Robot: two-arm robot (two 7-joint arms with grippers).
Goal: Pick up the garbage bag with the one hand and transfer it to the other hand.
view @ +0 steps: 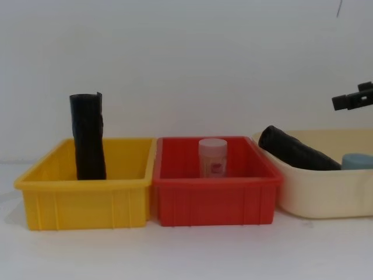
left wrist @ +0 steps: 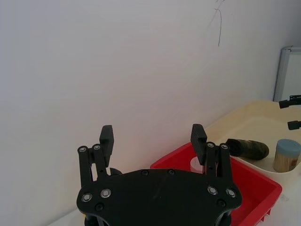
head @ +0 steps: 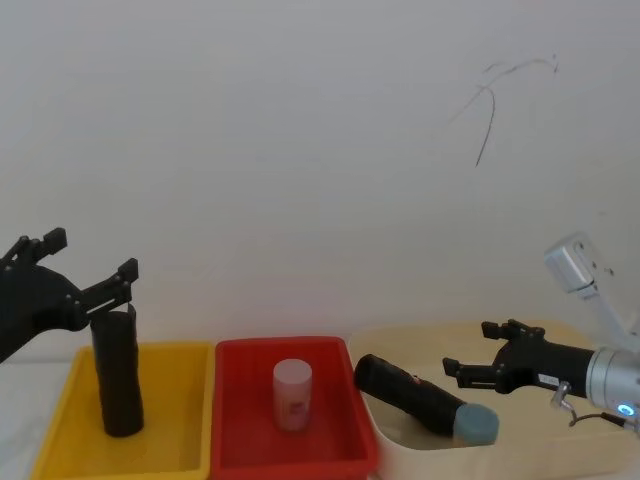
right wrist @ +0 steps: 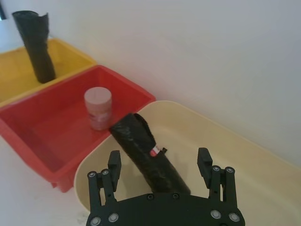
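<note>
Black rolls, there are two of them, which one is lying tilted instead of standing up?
The garbage bag in the cream tub, leaning on the rim with a red-and-white sticker. The plain roll stands upright in the yellow bin.

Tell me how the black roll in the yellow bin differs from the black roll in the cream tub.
The roll in the yellow bin stands upright; the garbage bag in the cream tub lies tilted, leaning on the tub's rim. The garbage bag carries a small red-and-white sticker; the upright roll shows none. The left hand hovers open by the upright roll's top; the right hand is open near the garbage bag. Both are glossy black.
</note>
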